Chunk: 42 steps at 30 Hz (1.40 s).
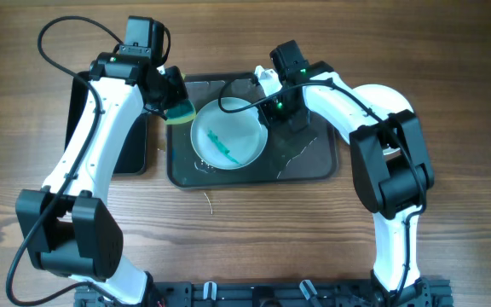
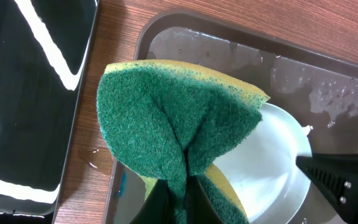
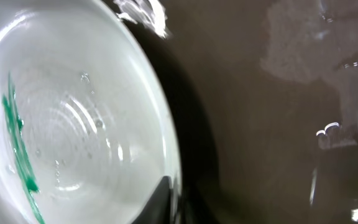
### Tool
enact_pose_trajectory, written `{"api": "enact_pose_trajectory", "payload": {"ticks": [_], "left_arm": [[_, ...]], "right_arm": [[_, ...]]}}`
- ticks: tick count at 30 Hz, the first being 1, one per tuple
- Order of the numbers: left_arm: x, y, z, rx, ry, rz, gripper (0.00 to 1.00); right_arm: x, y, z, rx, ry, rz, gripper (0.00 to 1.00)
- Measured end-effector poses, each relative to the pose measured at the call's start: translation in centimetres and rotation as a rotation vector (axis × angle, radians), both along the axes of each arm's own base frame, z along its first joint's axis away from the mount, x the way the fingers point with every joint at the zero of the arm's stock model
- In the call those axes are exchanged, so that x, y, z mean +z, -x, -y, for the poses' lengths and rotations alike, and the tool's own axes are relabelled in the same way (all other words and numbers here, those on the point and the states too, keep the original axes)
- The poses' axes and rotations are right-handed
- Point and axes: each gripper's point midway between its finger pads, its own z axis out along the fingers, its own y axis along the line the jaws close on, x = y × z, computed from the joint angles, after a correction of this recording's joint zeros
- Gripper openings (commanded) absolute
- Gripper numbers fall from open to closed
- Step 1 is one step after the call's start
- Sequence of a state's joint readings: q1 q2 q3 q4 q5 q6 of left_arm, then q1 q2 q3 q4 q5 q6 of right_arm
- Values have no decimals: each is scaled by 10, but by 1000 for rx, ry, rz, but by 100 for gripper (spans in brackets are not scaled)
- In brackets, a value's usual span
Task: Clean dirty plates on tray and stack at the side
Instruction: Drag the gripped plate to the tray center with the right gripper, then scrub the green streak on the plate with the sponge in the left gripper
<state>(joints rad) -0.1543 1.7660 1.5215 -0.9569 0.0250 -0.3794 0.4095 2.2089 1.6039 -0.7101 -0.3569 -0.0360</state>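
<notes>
A single white plate lies face up on the dark grey tray, in the tray's left-centre part, with bare wet tray surface to its right. The tray's long axis runs left to right across the wooden table in the overhead view. The plate is round and has no long axis of its own, but the teal smear on it is a narrow streak. In the overhead view it runs diagonally from upper left to lower right across the left half of the plate's well. In the right wrist view it shows as a thin line along the plate's far-left side. The right gripper is clenched on the plate's upper-right rim, and the right wrist view shows a dark finger against that rim. The left gripper is clamped on a sponge, which is pinched into a fold with its green scouring face outward and yellow foam showing at the edges. The sponge hangs over the tray's upper-left corner, just beside the plate's rim; whether it touches the plate cannot be told. A smaller black tray lies to the left of the grey tray, beneath the left arm.
</notes>
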Motion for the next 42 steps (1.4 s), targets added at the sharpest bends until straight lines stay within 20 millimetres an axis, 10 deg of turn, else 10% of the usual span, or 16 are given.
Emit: {"api": "enact_pose_trajectory", "payload": {"ticks": [14, 32, 42], "left_arm": [[-10, -2, 3, 0, 19, 11, 4], [-126, -1, 70, -147, 42, -117, 4], [-127, 5, 79, -236, 95, -140, 4]], "right_arm": [[-7, 12, -5, -509, -25, -258, 4], [-7, 23, -23, -495, -88, -311, 4], [-8, 24, -23, -491, -86, -312, 4]]}}
